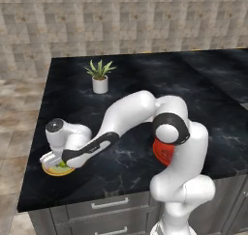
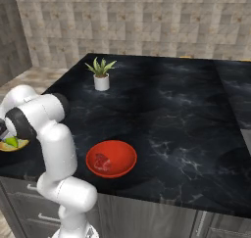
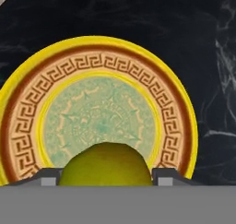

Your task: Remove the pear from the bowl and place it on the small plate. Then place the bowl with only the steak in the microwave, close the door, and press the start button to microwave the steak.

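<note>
Far left of the counter point(image 1: 145, 79), near its front edge: small plate point(image 3: 27, 112), orange-yellow rim and pale green centre, with the gripper point(image 1: 54, 160) low over it. Pear point(image 3: 105, 165) between the fingers, right above the plate's near rim in the hand view; whether gripped or just let go, cannot tell (fingertips barely show on either side of the fruit). Touching the plate or a shade above it, also unclear. So the first step close to finished, release and retreat of the hand probably outstanding.

Further right, bowl point(image 2: 112, 158) near the counter's front edge, well apart from the plate, holding the steak point(image 2: 102, 161) alone. Pear clearly out of it.

Left to do, by judgement: carrying the bowl to the microwave, shutting the door, pressing start. Small potted plant point(image 2: 101, 74) at the back, out of the way.
</note>
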